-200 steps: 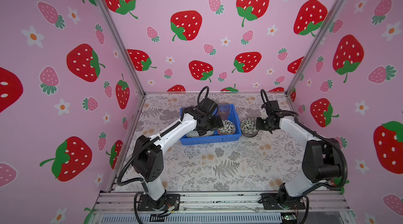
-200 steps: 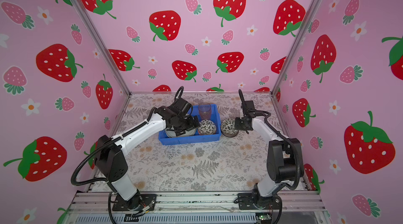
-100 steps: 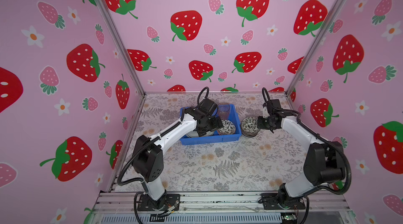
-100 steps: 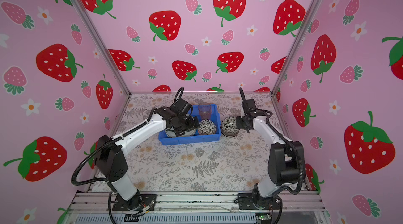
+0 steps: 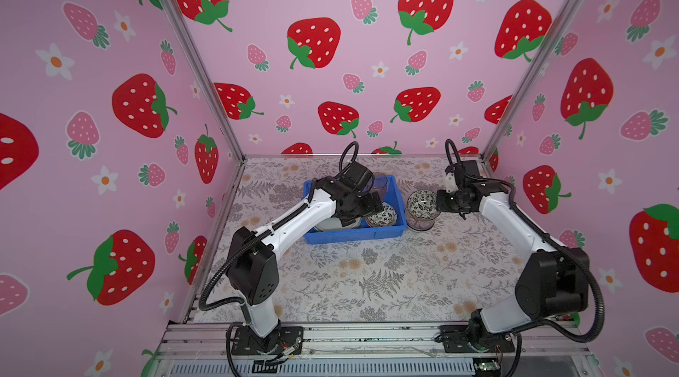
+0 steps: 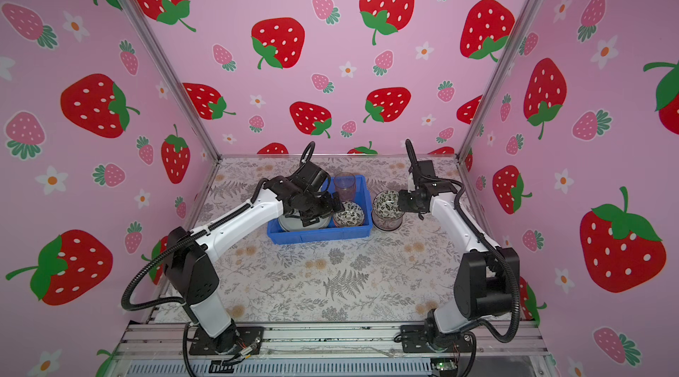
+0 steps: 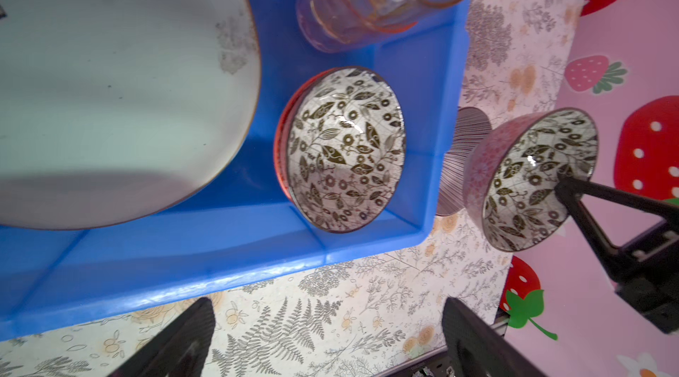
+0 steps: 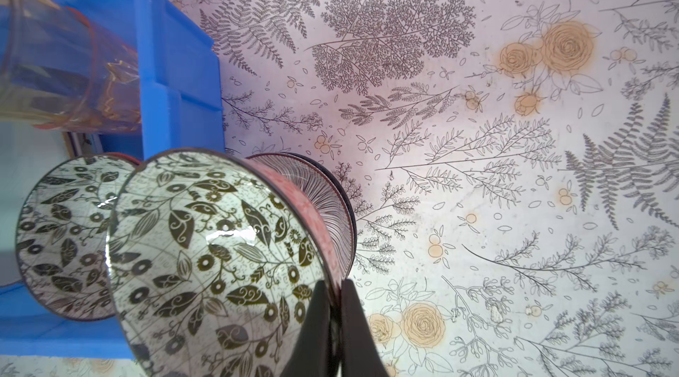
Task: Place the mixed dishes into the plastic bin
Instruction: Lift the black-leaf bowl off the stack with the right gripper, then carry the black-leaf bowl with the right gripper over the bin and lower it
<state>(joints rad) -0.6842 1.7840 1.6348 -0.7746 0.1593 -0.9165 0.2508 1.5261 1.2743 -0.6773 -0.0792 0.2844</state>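
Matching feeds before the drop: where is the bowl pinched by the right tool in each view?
In a top view: held bowl right of centre, beside the bin.
In a top view: held bowl just right of centre, beside the bin.
Left wrist: held bowl beyond the bin's corner.
Right wrist: held bowl nearest the camera, rim in the right tool.
Shared landmark: the blue bin, in all four.
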